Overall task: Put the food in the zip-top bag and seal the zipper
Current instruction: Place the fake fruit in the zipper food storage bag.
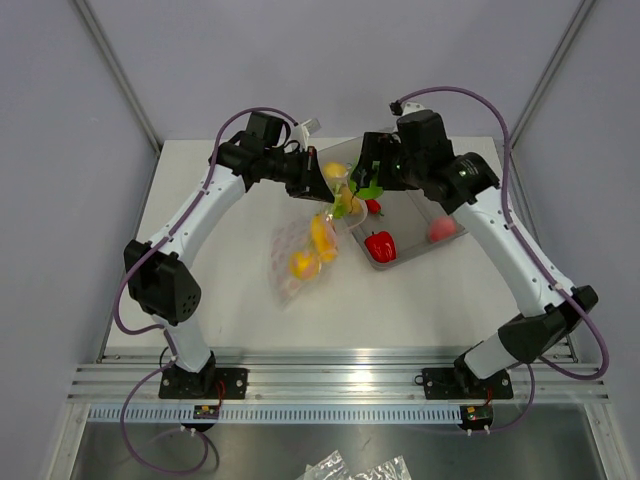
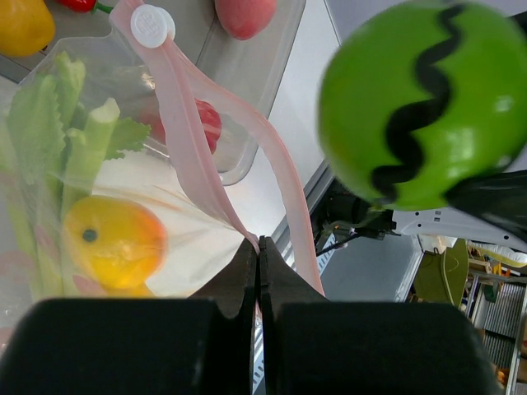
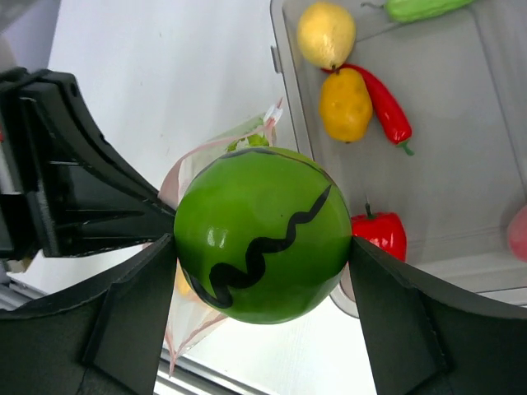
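My left gripper (image 2: 258,247) is shut on the pink-red zipper (image 2: 185,140) of the zip-top bag (image 1: 305,250) and holds the mouth up and open. The bag hangs down to the table. Its white slider (image 2: 153,25) sits at the far end of the strip. Inside lie a green celery-like vegetable (image 2: 58,123) and a yellow-orange fruit (image 2: 111,243). My right gripper (image 3: 263,247) is shut on a green ball with a black wavy stripe (image 3: 263,234), held just above the bag's mouth (image 3: 198,321). The ball also shows in the left wrist view (image 2: 424,103). The two grippers (image 1: 318,190) (image 1: 368,178) nearly meet.
A grey translucent tray (image 3: 461,164) stands right of the bag. It holds a lemon (image 3: 326,33), an orange-yellow fruit (image 3: 346,104), a red chilli (image 3: 383,103), a red pepper (image 1: 380,245), a pink fruit (image 1: 442,229) and a green piece (image 3: 424,8).
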Controlling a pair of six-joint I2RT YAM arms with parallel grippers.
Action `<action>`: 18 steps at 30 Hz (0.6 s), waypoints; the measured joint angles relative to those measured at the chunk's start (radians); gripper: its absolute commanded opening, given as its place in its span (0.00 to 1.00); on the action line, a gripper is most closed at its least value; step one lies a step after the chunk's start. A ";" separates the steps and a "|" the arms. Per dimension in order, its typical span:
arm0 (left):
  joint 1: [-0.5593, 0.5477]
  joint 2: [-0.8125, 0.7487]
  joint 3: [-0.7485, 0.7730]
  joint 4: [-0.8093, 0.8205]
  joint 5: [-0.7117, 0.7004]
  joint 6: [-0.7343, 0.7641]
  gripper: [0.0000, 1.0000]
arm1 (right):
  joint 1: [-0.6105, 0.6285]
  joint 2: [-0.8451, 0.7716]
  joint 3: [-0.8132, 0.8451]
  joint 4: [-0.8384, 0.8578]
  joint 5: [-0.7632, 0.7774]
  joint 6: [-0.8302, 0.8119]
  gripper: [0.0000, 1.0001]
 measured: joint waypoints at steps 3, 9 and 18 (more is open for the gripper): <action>0.000 0.000 0.001 0.000 0.000 0.000 0.00 | 0.016 0.059 -0.014 0.008 -0.028 0.002 0.57; 0.002 -0.001 0.001 -0.003 0.000 -0.002 0.00 | 0.066 0.151 -0.030 -0.007 -0.051 -0.001 1.00; 0.005 -0.002 0.001 0.000 -0.003 -0.007 0.00 | 0.075 0.101 -0.034 -0.007 0.037 -0.014 0.99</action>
